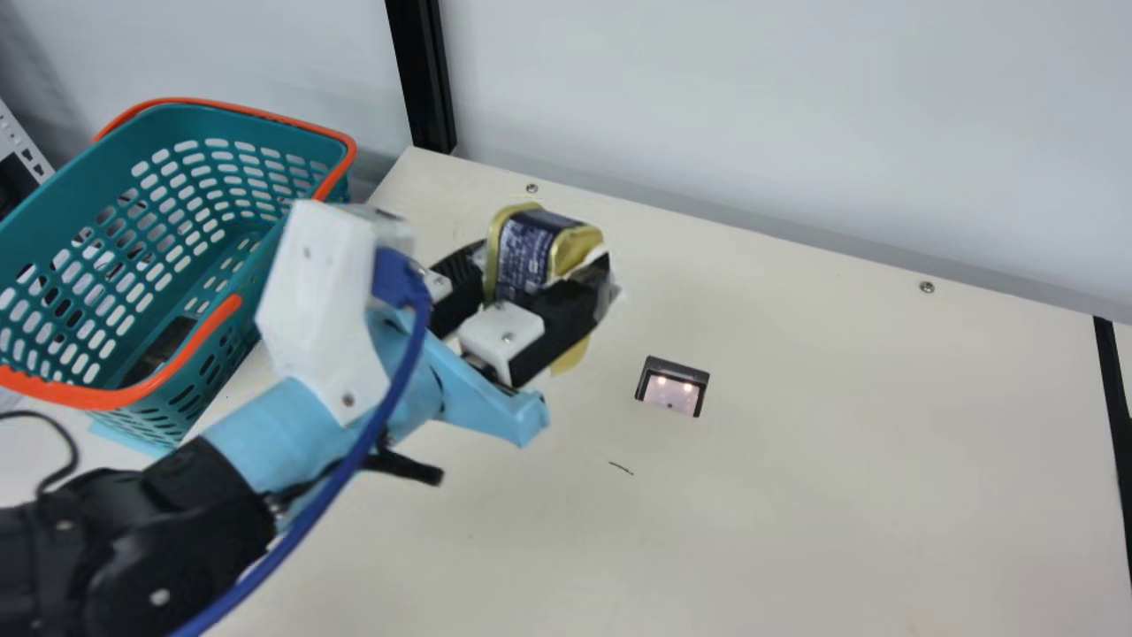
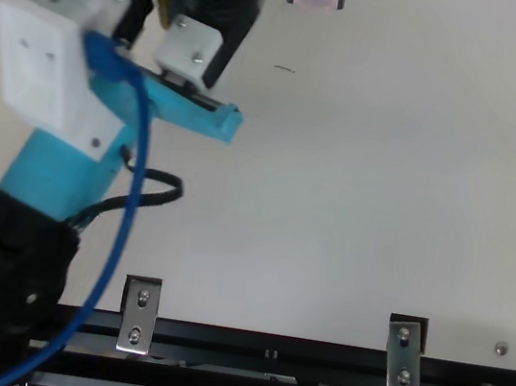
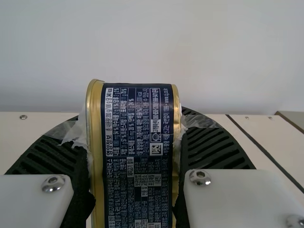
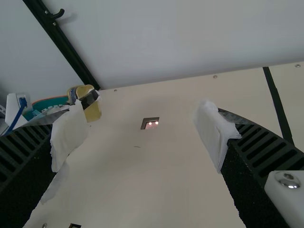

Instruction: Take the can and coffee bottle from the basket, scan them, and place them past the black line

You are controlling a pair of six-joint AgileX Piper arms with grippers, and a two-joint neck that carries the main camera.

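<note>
The left gripper (image 1: pixel 542 262) clamps the can (image 1: pixel 570 251), its navy label (image 3: pixel 137 156) densely printed in white, toward the far left corner of the worktop (image 1: pixel 796 495); the right gripper (image 4: pixel 142 132) has its jaws apart.

Basket (image 1: pixel 80 168): left, beside the table (image 1: pixel 840 460)
Can (image 1: pixel 522 252): in the left tool (image 1: pixel 541 270), over the table's left part
Scanner (image 1: pixel 670 394): set in the table, right of basket and can
Stroke (image 1: pixel 621 467): on the table, near side of the scanner
Line (image 1: pixel 1112 398): on the table, right
Post (image 1: pixel 423 80): table's far left corner
Wall (image 1: pixel 752 106): behind the table
</note>
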